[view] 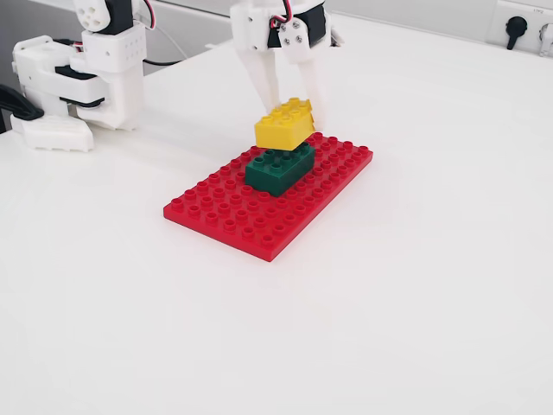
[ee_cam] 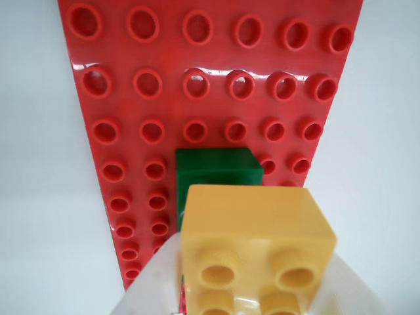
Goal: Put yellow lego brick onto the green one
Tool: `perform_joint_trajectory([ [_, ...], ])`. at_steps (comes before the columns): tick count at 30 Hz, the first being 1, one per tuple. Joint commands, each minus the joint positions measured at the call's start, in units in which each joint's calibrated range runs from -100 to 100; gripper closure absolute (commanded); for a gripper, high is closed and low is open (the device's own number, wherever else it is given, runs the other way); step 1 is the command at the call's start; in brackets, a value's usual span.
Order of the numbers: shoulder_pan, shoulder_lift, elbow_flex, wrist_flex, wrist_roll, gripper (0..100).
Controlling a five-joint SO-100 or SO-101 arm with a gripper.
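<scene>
My gripper is shut on the yellow lego brick and holds it by its long sides, slightly tilted. It hangs directly over the dark green brick, which sits on a red studded baseplate. The gap between the two bricks is clear, and they do not touch. In the wrist view the yellow brick fills the lower middle between the white fingers. The green brick shows just beyond it on the baseplate, partly covered.
The arm's white base and motors stand at the upper left of the fixed view. A wall socket is at the top right. The white table stretches around the baseplate.
</scene>
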Motion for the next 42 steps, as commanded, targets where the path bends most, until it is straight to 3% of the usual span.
perform_joint_trajectory([
  [1,0.26,-0.15,0.67,-0.72,0.09,92],
  [42,1.66,-0.82,6.09,-4.96,0.45,91],
])
